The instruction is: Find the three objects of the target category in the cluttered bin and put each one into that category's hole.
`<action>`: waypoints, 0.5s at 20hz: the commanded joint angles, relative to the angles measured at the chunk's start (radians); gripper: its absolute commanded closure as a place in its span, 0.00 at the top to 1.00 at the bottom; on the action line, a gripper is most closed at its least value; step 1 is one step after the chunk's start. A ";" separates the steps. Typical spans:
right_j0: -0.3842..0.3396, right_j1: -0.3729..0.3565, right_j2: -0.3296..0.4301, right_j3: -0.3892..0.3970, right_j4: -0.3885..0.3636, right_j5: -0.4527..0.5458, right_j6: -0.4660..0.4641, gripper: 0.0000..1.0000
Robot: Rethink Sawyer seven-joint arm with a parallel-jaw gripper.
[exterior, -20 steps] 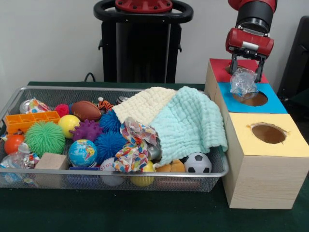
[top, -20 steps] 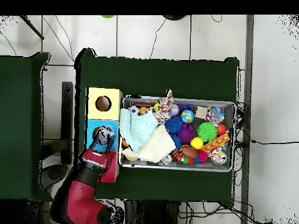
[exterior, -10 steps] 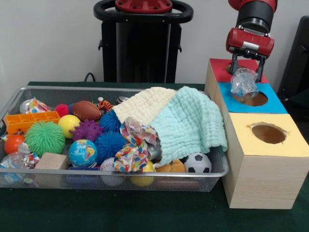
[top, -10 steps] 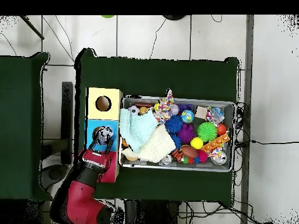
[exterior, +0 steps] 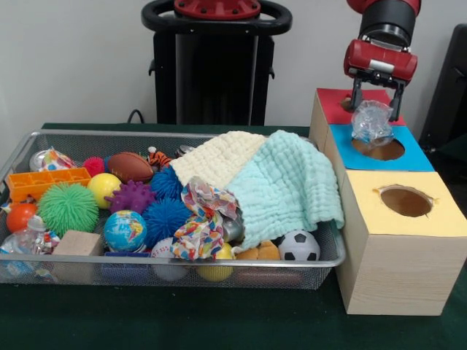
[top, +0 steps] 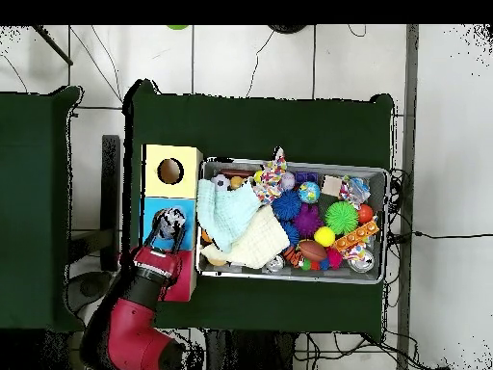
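On the left, the silver wire mesh bin (exterior: 22, 149) is full of toys: a fuzzy green spiky ball (exterior: 67, 208), a little blue and green globe ball (exterior: 125, 230) and a small black and white soccer ball (exterior: 298, 246), with a soft mint green knitted cloth (exterior: 284, 186) draped over the right end. To the right stands the long wooden box (exterior: 394, 273), whose top has a red part, a blue part and a yellow part. The red and black robot gripper (exterior: 376, 111) hangs over the round hole in the blue part (exterior: 379, 149). Its two thin fingers are closed on a crinkly clear plastic wad (exterior: 371, 122). The wad looks shiny, see-through and light, all scrunched up like an empty bottle or wrapper. It hangs just above the hole, not in it yet. It looks almost as wide as the hole, so it might catch on the rim and sit there. Because it is so light and springy, it might also bounce off onto the blue top or cling to a finger when the gripper lets go.
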 commanded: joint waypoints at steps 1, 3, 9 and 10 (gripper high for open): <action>-0.039 -0.052 0.133 -0.046 -0.041 0.087 0.154 1.00; -0.045 -0.063 0.138 -0.047 -0.050 0.093 0.154 1.00; -0.066 -0.094 0.153 -0.045 -0.084 0.102 0.157 1.00; -0.069 -0.095 0.155 -0.044 -0.085 0.097 0.161 1.00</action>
